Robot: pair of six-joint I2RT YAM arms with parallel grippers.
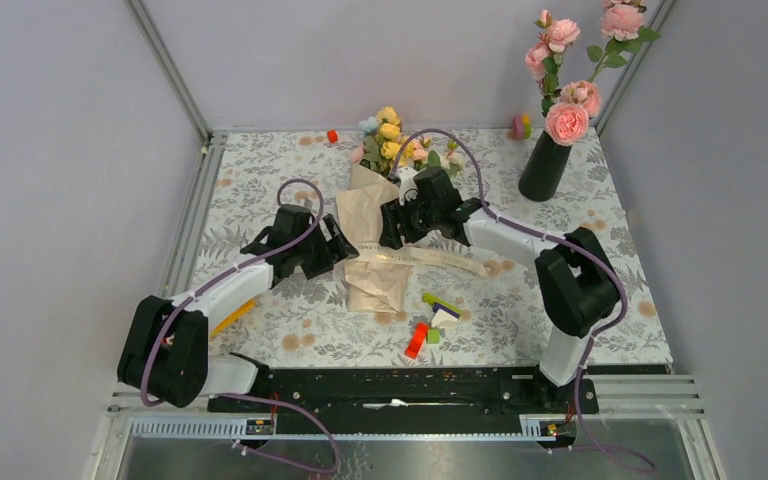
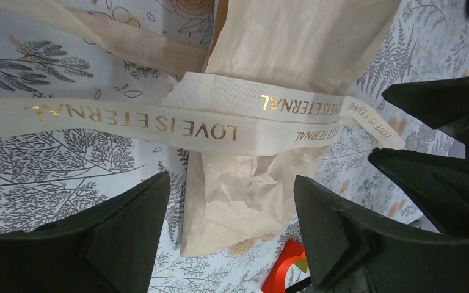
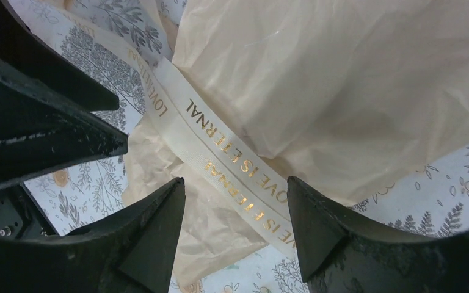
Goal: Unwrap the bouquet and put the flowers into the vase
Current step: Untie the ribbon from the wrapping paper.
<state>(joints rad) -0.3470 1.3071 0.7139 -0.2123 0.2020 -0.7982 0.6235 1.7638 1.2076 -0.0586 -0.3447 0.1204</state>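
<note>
The bouquet (image 1: 375, 245) lies on the floral table, its crinkled beige paper (image 2: 262, 189) pointing toward me. The flowers (image 1: 390, 135), yellow, pink and pale blue, stick out of its far end. A cream ribbon (image 2: 220, 116) printed "LOVE IS ETERNAL" lies loose across the paper (image 3: 342, 91) and trails to the right (image 1: 450, 260). My left gripper (image 2: 231, 178) stands open at the paper's left edge, by the ribbon. My right gripper (image 3: 235, 180) stands open above the ribbon (image 3: 232, 152), close to the left one. The black vase (image 1: 545, 165) stands at the back right and holds tall pink roses.
Small toy blocks lie near the front: a red one (image 1: 417, 340) and a green, yellow and white cluster (image 1: 443, 310). An orange block (image 1: 332, 136) and a pink-green toy (image 1: 521, 126) sit at the back. A yellow piece (image 1: 232, 315) lies beside my left arm. Metal frame posts border the table.
</note>
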